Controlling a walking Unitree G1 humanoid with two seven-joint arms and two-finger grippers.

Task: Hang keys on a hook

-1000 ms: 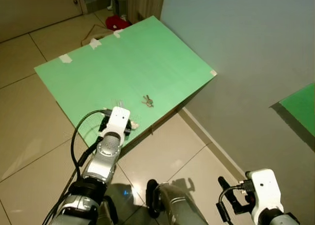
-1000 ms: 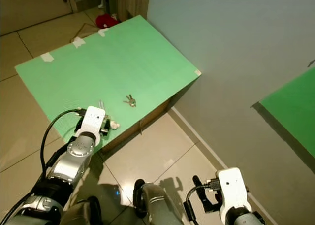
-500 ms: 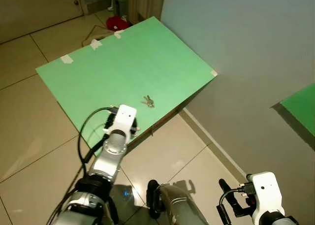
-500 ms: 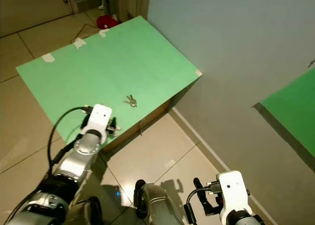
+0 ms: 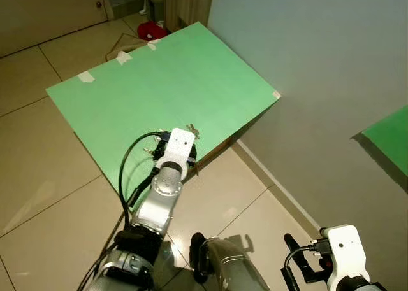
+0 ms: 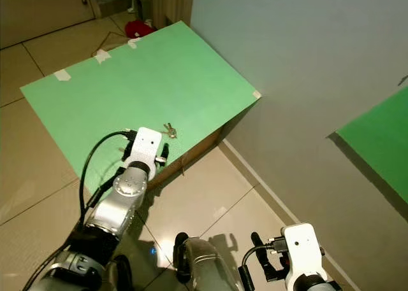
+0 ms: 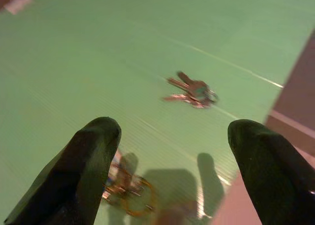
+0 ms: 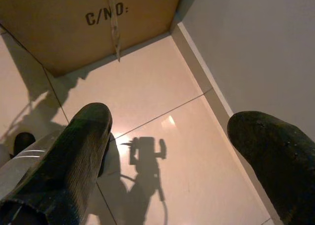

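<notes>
Left eye view: green board [image 5: 166, 74] lies flat over a box, tape tabs at its far edge; keys [image 5: 191, 129] lie near the board's near edge, toward the wall; left gripper [image 5: 171, 152] reaches over that edge, its white wrist housing just short of the keys and hiding the fingers; right gripper [image 5: 294, 265] hangs high over the tiled floor, idle; red object [image 5: 150, 30] on the floor beyond the board; no hook that I can make out.

Right eye view: same layout; keys [image 6: 169, 131] just beyond the left wrist housing, apart from it; second green panel [image 6: 376, 144] against the wall on the right.

Left wrist view: left fingers [image 7: 91, 161] spread wide, nothing between them; keys [image 7: 193, 91] lie ahead on the green, roughly centred between the tips, not touched; a second small object [image 7: 129, 188], a ring with bits attached, sits close under the left-hand finger, blurred, cannot say what it is.

Right wrist view: right fingers [image 8: 74, 151] wide apart, empty; tile floor and the cardboard box [image 8: 98, 18] side marked "C/NO:" below.

Handling, as judgement: keys look light, rigid metal, loosely jointed on a ring, so they will splay and swing once lifted; flat on a smooth board, likely to skid if nudged sideways; best pinch across the bunched heads near the ring, coming straight down, leaving the ring free for a hook.
</notes>
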